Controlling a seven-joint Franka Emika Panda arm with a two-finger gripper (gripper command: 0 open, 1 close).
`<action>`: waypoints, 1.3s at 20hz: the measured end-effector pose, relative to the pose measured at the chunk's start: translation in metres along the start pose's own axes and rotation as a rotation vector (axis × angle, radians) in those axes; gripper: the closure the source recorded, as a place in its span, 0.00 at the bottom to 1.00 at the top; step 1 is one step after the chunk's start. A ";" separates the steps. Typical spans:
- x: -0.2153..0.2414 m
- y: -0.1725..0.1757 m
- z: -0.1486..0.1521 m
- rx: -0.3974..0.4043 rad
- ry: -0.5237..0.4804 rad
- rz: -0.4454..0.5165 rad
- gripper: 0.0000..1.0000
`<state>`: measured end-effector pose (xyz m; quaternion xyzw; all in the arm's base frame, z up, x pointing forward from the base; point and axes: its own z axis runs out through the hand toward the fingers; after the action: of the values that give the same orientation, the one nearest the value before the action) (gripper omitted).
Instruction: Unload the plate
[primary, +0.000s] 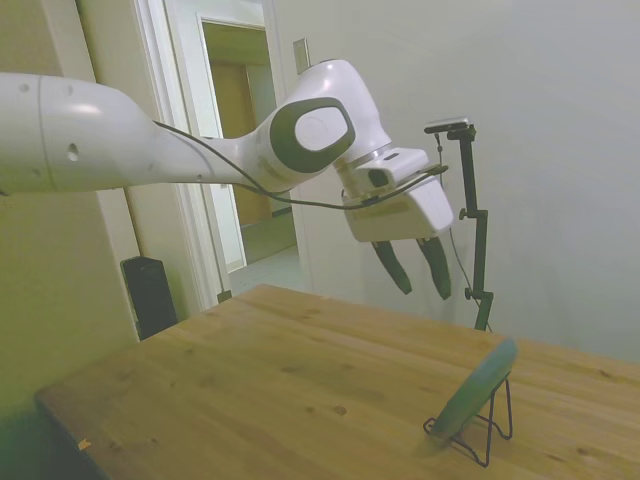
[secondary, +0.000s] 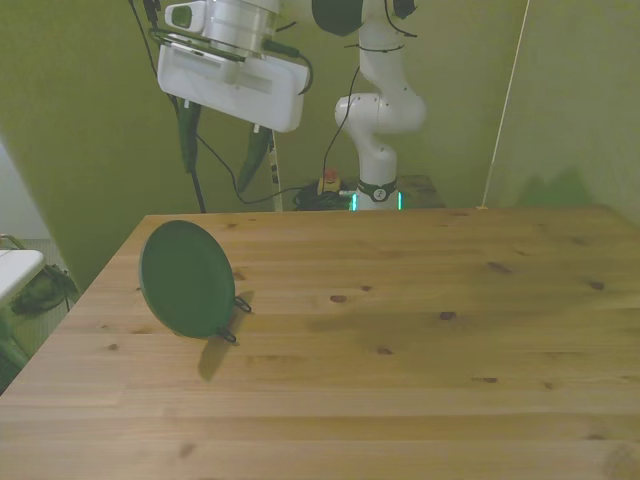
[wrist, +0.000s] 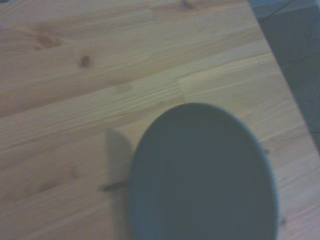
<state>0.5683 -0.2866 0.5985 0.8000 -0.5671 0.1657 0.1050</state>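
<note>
Dark fingers (primary: 421, 268) apart, holding nothing

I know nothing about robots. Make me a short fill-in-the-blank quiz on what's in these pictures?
1. The green plate leans tilted in a thin black wire ____.
2. The stand sits on a ____ table.
3. The tool hangs above the table with its fingers ____.
4. The tool is holding ____.

Missing words: stand; wooden; open; nothing
</note>
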 end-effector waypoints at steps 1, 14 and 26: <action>0.010 0.000 0.004 -0.019 0.017 0.010 0.00; 0.034 -0.001 0.081 -0.141 0.027 0.007 0.00; 0.029 -0.009 0.117 -0.183 0.001 -0.047 1.00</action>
<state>0.6026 -0.3507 0.5020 0.8000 -0.5609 0.1112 0.1819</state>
